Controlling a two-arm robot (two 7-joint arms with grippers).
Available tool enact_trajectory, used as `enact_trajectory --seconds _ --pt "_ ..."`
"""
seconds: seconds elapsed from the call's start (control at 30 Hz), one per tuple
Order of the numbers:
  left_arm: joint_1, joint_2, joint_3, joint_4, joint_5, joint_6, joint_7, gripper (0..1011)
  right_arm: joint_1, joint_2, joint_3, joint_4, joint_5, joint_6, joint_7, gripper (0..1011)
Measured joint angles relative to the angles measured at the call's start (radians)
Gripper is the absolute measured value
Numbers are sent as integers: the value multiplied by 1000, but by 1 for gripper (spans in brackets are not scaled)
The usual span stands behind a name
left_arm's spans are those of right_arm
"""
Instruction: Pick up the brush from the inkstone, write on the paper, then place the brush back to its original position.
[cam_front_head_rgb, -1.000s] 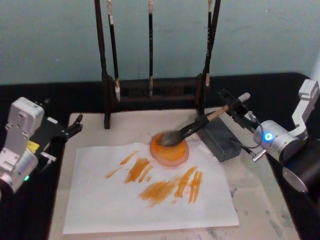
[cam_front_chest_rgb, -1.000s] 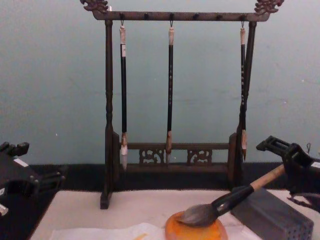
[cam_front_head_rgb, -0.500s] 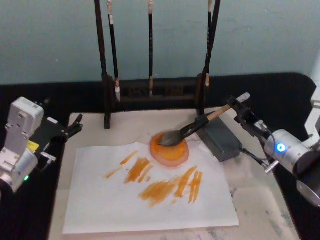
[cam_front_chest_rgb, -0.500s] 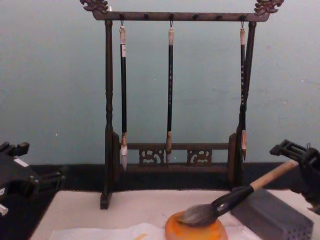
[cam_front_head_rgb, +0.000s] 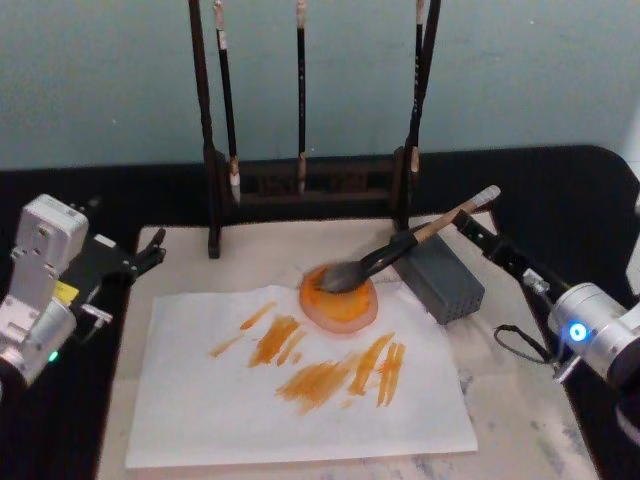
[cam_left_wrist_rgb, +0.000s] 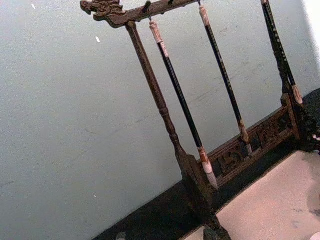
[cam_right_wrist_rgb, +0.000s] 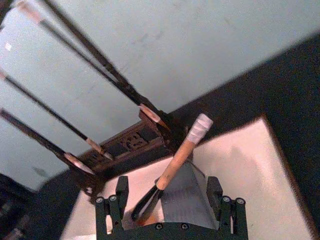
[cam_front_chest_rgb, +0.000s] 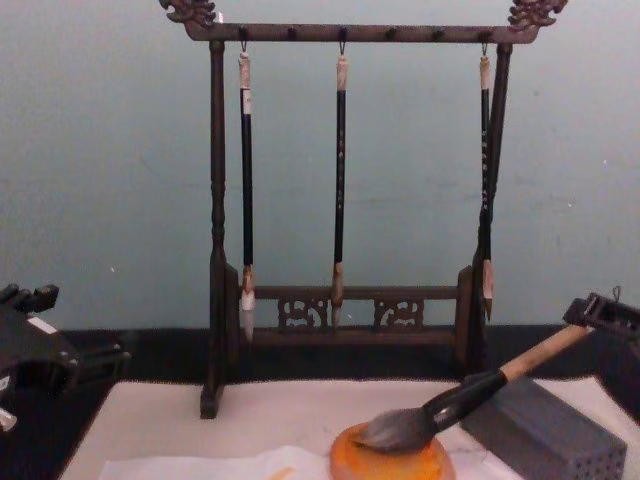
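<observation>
While the brush (cam_front_head_rgb: 400, 250) lies free, the right gripper (cam_front_head_rgb: 478, 238) is seen at the right edge of the mat (cam_front_head_rgb: 520, 400), just off the white-wrapped end of the handle; its fingers (cam_right_wrist_rgb: 120, 192) are spread wide with the handle between them in the right wrist view, and nothing is clasped; no contact with the handle can be made out. The brush is laid at a slant, its grey bristle head resting in the orange dish (cam_front_head_rgb: 340, 300) and its handle propped across the top of the grey block (cam_front_head_rgb: 445, 280); the dish is set on the upper right part of the paper (cam_front_head_rgb: 250, 410), near the middle of the mat, with the block just beside it toward the right edge. Orange strokes (cam_front_head_rgb: 320, 375) are spread across the middle of the paper. The wooden stand (cam_front_head_rgb: 300, 180) is placed at the far edge of the mat, with three thin brushes (cam_front_chest_rgb: 340, 180) hung from its bar. The left gripper (cam_front_head_rgb: 145, 255) is held at the left edge of the mat, well apart from the paper; its fingers are parted.
</observation>
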Motion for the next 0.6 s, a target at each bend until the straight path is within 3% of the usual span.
enact_trajectory --seconds 0.07,0.1,0.17,0.27,0.37,0.4,0.6 --pt "0 0 0 0 0 0 0 1001 -4 5 -14 -12 -64 -30 -15 1000" --pt "0 0 0 0 0 0 0 1001 -7 8 -31 -20 -134 -62 -34 1000" --pt "0 0 0 0 0 0 0 1001 -8 8 -48 -23 -207 -94 -56 1000" --pt "0 0 0 0 0 0 0 1001 -5 -2 -84 -16 -356 -162 -108 1000" --pt "0 0 0 0 0 0 0 1001 0 -15 -100 -1 -432 -198 -137 1000" --pt "0 0 0 0 0 0 0 1001 5 -23 -111 13 -478 -217 -153 1000" --pt "0 0 0 0 0 0 0 1001 23 -44 -139 63 -600 -257 -188 1000"
